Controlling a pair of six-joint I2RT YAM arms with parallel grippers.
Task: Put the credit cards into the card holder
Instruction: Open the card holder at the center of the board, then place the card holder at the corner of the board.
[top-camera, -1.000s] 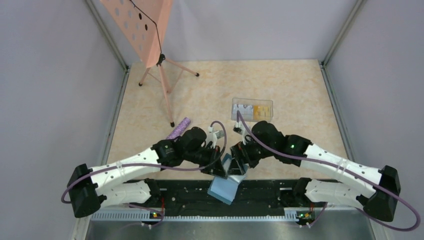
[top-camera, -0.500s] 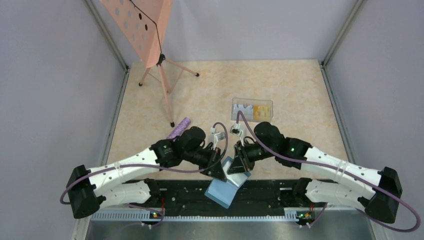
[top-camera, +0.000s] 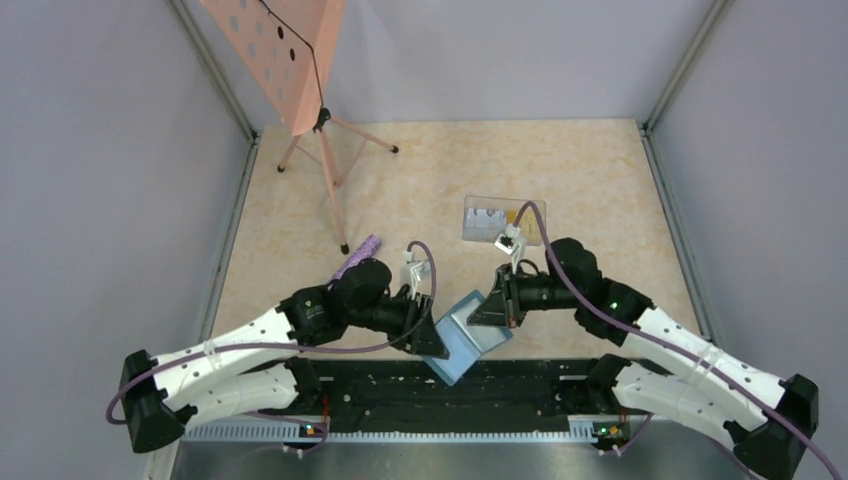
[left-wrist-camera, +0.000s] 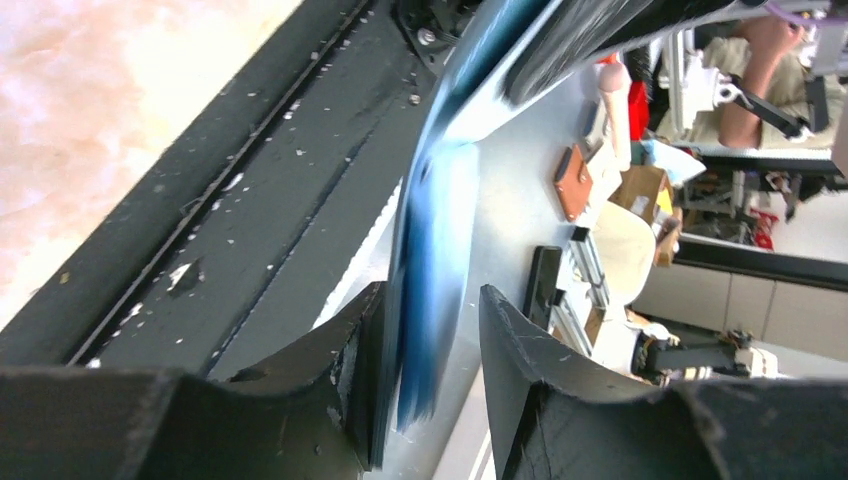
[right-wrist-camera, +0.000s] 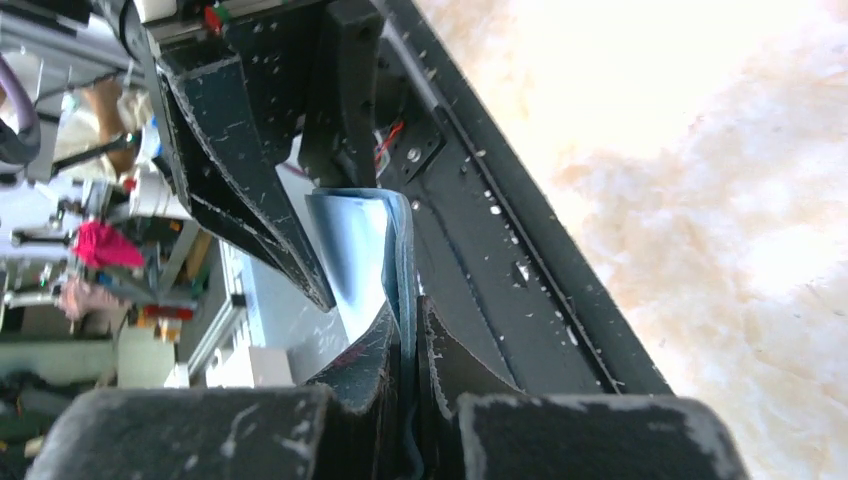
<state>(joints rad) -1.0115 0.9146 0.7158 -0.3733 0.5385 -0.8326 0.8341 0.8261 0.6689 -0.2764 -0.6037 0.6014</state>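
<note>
The teal-blue card holder hangs half unfolded over the table's near edge, between my two grippers. My right gripper is shut on its right flap; in the right wrist view the fingers pinch the thin blue edge of the card holder. My left gripper stands open around the other flap: in the left wrist view the blurred card holder lies against the left finger, with a gap to the right one. The credit cards, yellow and white, lie in a clear tray further back.
A pink perforated board on a tripod stand fills the back left. A small purple object lies beside my left arm. A black rail runs along the near edge, and grey walls close in both sides.
My right gripper shut on the card holder's flap and lifted it. My left gripper's jaws parted and the left arm pulled back to the left. The holder spread wider.
</note>
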